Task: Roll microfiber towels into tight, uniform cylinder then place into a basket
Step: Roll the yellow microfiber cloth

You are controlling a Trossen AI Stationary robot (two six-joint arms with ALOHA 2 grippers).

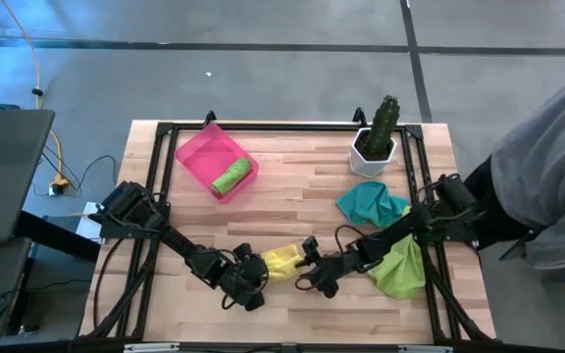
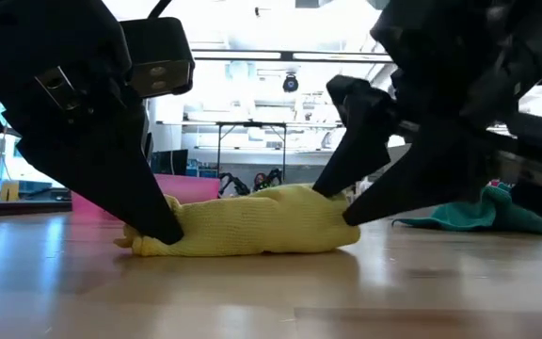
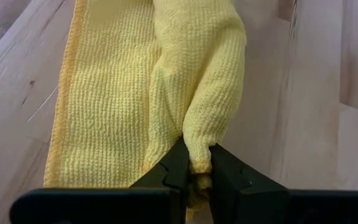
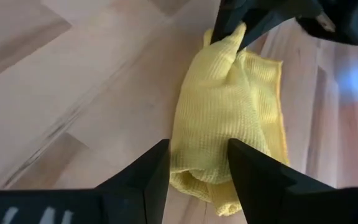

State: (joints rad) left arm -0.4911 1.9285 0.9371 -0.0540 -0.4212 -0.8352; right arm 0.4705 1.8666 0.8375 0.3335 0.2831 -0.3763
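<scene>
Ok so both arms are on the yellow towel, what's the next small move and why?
Probably close the right pincer on its end of the yellow towel. The left pincer already pinches the other end, but the right one only straddles the roll, which looks loose and lumpy.

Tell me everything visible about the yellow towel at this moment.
The yellow towel is a soft, waffle-textured cloth with a stitched hem, bunched into a loose, uneven roll lying on the wooden table near its front edge, between the two arms. Part of it lies flat beside the roll. The left gripper is shut on one end, pinching a fold. The right gripper straddles the other end with its fingers apart, pressing against the cloth. Nothing else touches it.
</scene>
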